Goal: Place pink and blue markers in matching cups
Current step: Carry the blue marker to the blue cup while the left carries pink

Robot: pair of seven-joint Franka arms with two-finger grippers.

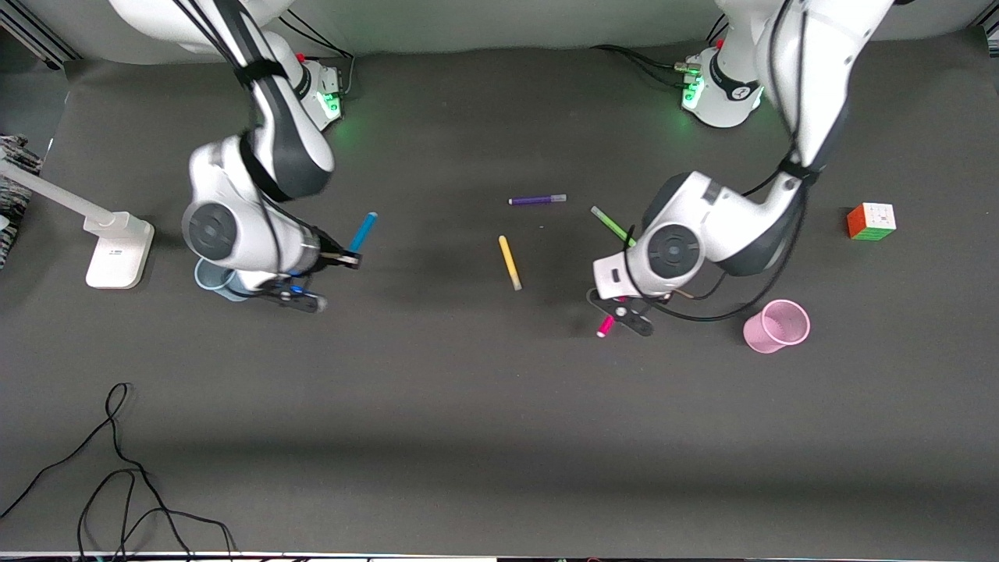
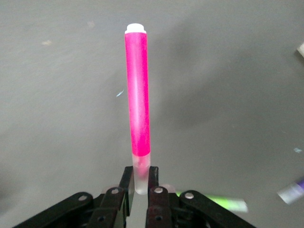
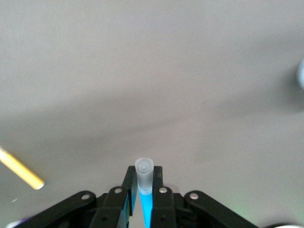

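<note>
My right gripper (image 1: 346, 257) is shut on the blue marker (image 1: 364, 230) and holds it tilted above the table, beside the pale blue cup (image 1: 207, 275), which my right arm partly hides. In the right wrist view the marker's pale cap (image 3: 144, 170) sticks out between the fingers (image 3: 129, 183). My left gripper (image 1: 618, 311) is shut on the pale cap end of the pink marker (image 1: 606, 325). The marker's pink body (image 2: 137, 95) points away from the fingers (image 2: 154, 178). The pink cup (image 1: 776, 325) stands upright toward the left arm's end, apart from the gripper.
A purple pen (image 1: 537, 200), a yellow pen (image 1: 510, 262) and a green pen (image 1: 611, 225) lie mid-table. A colour cube (image 1: 871, 221) sits at the left arm's end. A white stand (image 1: 117, 250) is at the right arm's end. Black cables (image 1: 117, 468) lie near the front edge.
</note>
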